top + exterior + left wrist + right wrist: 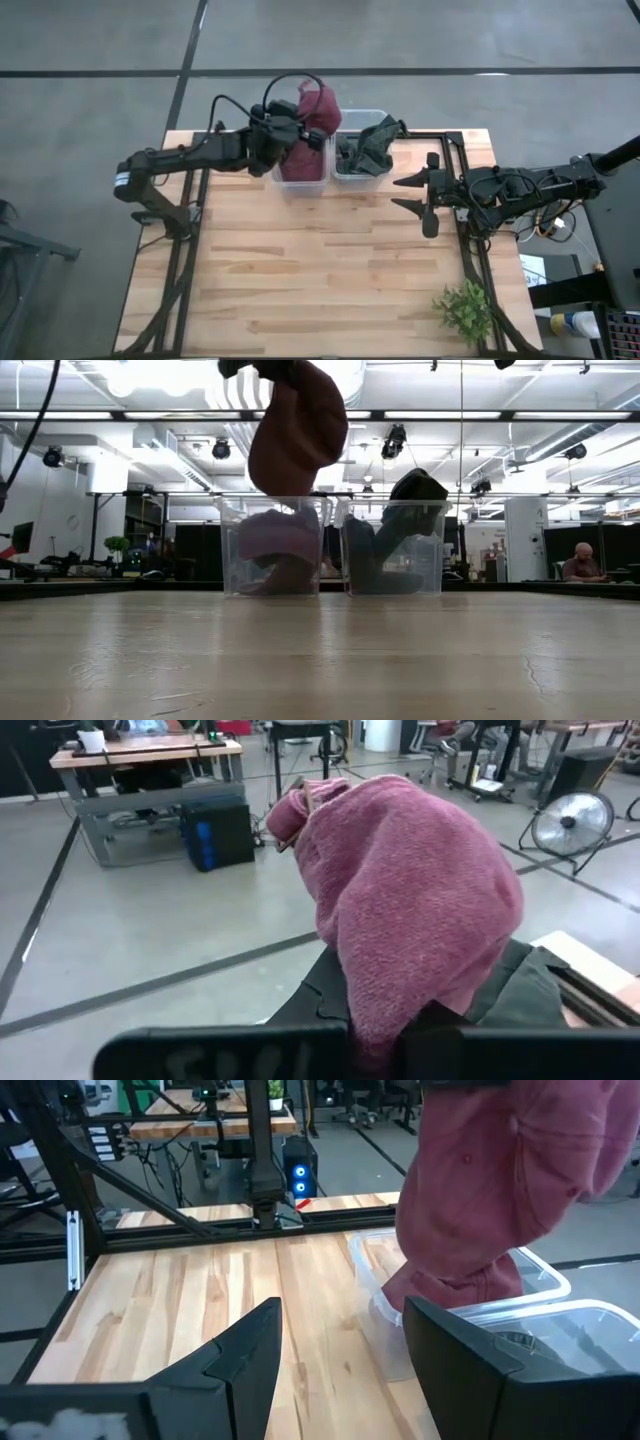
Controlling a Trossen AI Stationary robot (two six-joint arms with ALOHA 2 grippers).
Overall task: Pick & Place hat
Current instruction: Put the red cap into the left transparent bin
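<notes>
A dark-pink hat (320,105) hangs from my left gripper (303,132) over the left clear bin (300,185) at the table's far edge. In the low view the hat (295,425) droops from the top of the picture, and its lower end (275,545) is just above the bin (232,550); another pink hat lies inside. The right clear bin (356,178) holds a dark green hat (370,145) that sticks up above its rim. My right gripper (395,193) is open, to the right of the bins, at mid-table. Through its fingers (250,1350) it sees the pink hat (490,1200). My left gripper is shut on the pink hat's fabric (385,1020), pinched between the fingers; the wrist mount hides the pads. The hat bulges out past the fingers and hangs below them. Its lower end (440,1295) hangs just above the left bin.
The two bins stand side by side against the far edge. A small green plant (465,305) sits at the table's near right corner. Bare wood lies between the bins and the near edge. A person (580,565) sits in the room far behind.
</notes>
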